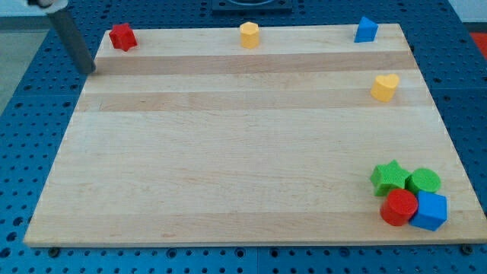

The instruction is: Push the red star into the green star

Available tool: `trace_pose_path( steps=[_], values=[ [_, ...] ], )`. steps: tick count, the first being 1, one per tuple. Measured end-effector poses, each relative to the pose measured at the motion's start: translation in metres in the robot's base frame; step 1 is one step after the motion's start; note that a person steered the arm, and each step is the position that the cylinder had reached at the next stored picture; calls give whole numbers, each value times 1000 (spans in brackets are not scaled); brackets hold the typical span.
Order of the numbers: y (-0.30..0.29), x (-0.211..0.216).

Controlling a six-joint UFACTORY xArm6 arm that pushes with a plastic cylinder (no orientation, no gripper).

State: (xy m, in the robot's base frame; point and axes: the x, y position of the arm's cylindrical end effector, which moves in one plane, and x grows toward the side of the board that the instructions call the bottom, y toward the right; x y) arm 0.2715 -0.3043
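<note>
Red star (122,36) at board's top-left corner, my tip (92,71) just lower-left, green star (389,177) far at bottom right, no readable writing

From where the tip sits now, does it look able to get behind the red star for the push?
Probably yes. My tip sits just off the board's left edge, left of and slightly below the red star, with no block between them. The green star lies far toward the view's bottom right.

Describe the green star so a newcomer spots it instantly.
Go to the wooden board's corner at the view's bottom right, where four blocks cluster. The green star is the cluster's top-left piece, beside the green cylinder and above the red cylinder; only it has points.
</note>
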Motion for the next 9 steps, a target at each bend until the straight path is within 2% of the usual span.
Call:
trace_pose_path(
  steps=[1,4,6,8,9],
  values=[
    [0,-79],
    [51,-75],
    [21,-40],
    [122,-45],
    [143,-79]
  ],
)
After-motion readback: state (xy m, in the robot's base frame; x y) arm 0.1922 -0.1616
